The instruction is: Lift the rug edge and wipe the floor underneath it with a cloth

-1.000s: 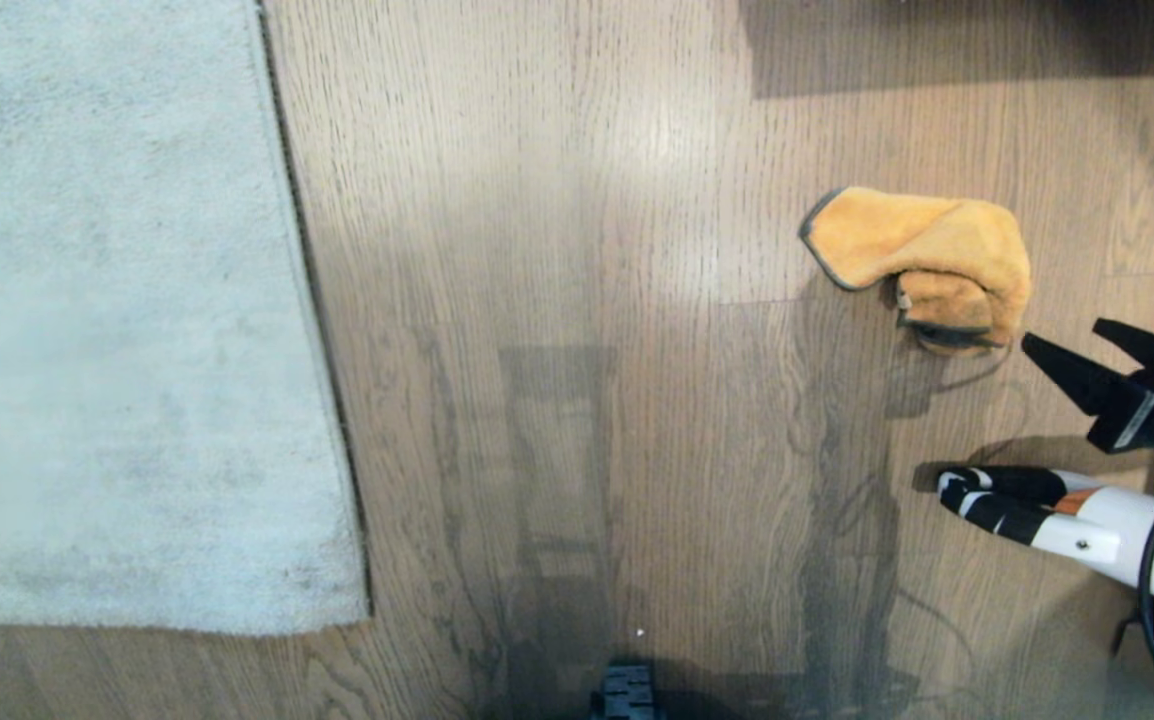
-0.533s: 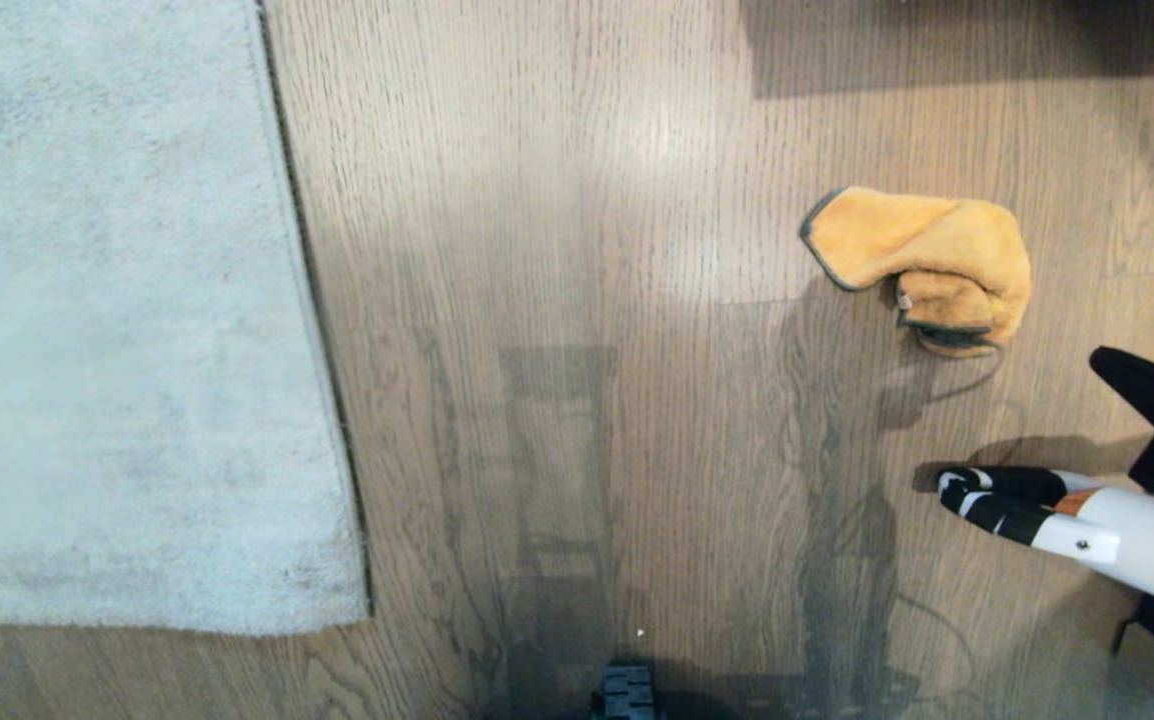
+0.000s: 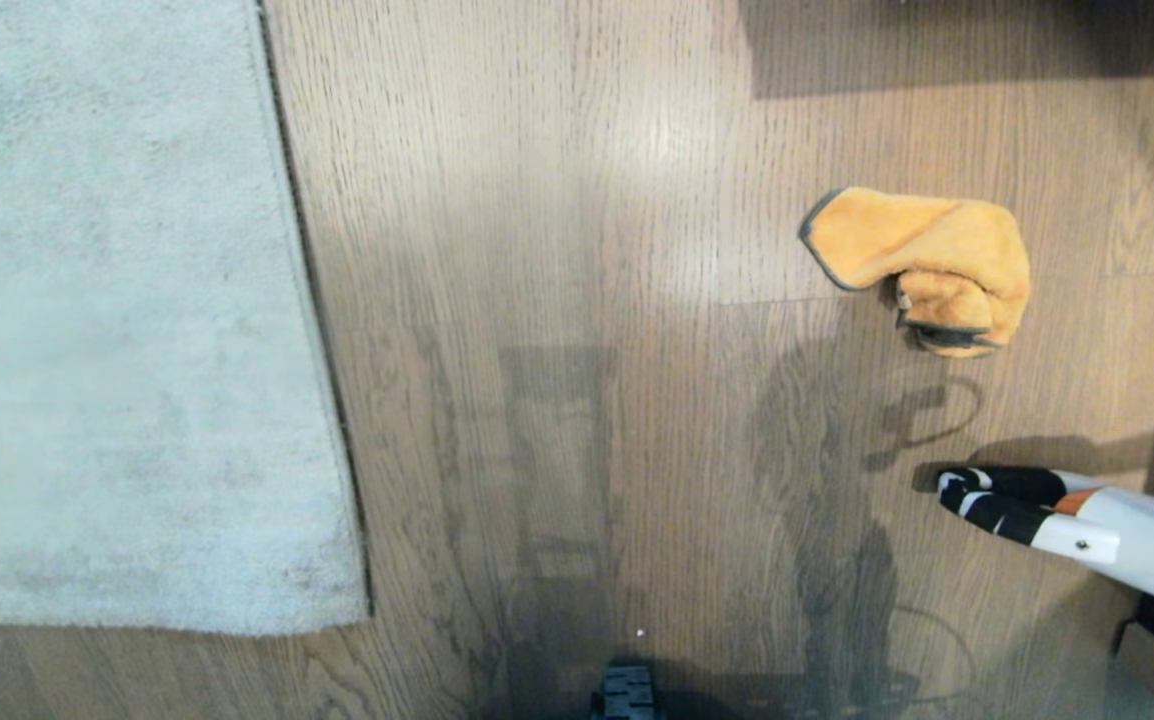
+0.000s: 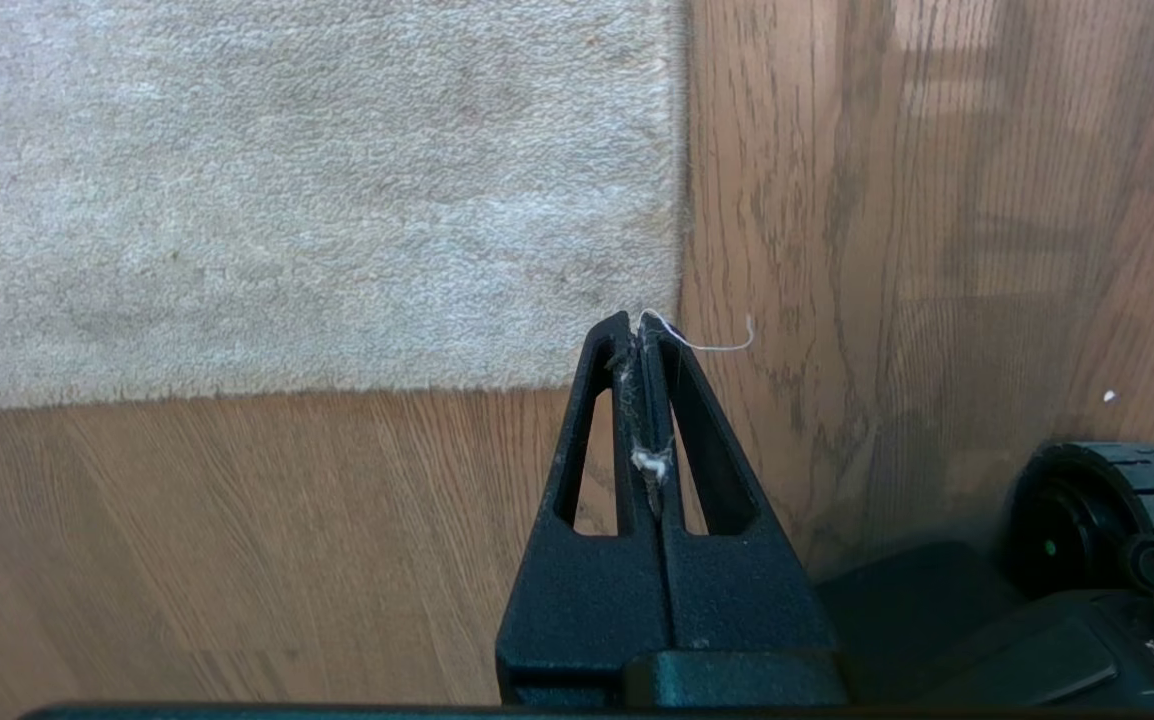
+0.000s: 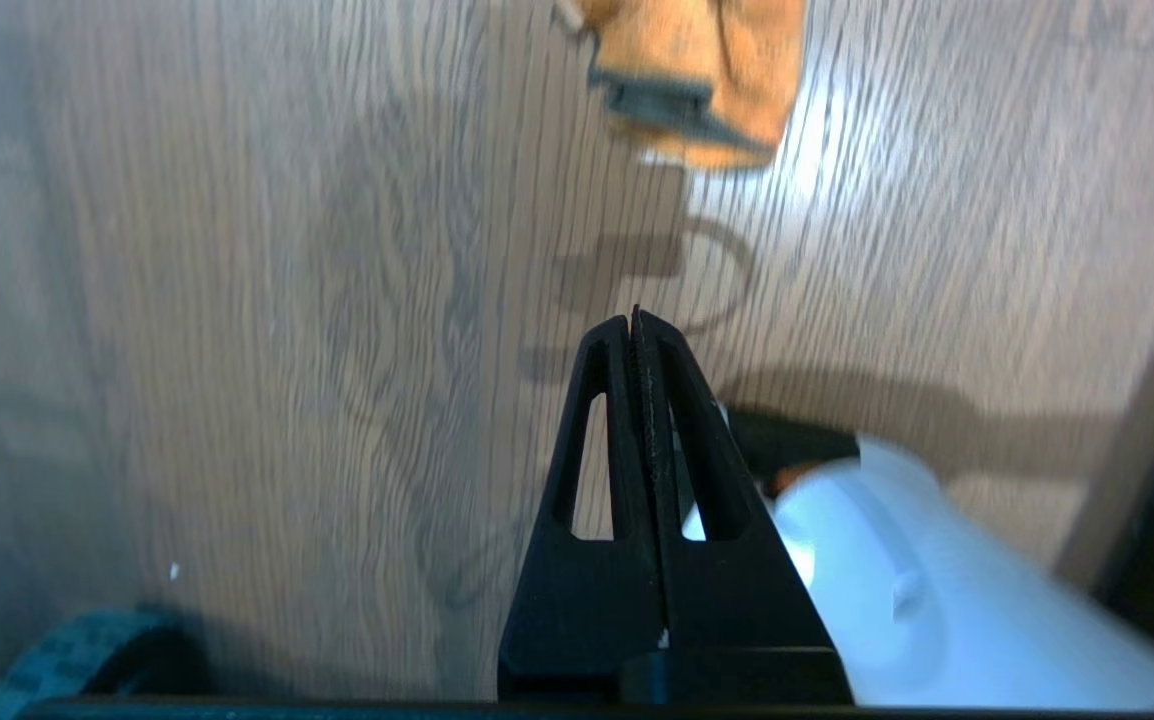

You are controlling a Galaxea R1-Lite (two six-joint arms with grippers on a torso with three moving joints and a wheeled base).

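The pale grey rug (image 3: 117,320) lies flat at the left, and the rug edge (image 3: 312,300) runs down to a near corner (image 3: 362,615). The orange cloth (image 3: 922,265) lies crumpled on the wood floor (image 3: 577,200) at the right, with nothing holding it. Neither gripper shows in the head view. My left gripper (image 4: 637,320) is shut, with only lint and a thread caught in it, and it hangs over the floor beside the rug edge (image 4: 682,200). My right gripper (image 5: 634,315) is shut and empty above the floor, well short of the cloth (image 5: 697,70).
A white device with a black-and-white tip (image 3: 1067,520) lies on the floor at the right, near the cloth; in the right wrist view the white device (image 5: 937,590) sits beside the fingers. A base wheel (image 4: 1107,510) is close to the left gripper. A dark shape (image 3: 977,45) shades the far right.
The right gripper was open just beside the cloth; it has shut and drawn back out of the head view to the right. The cloth and rug have not moved.
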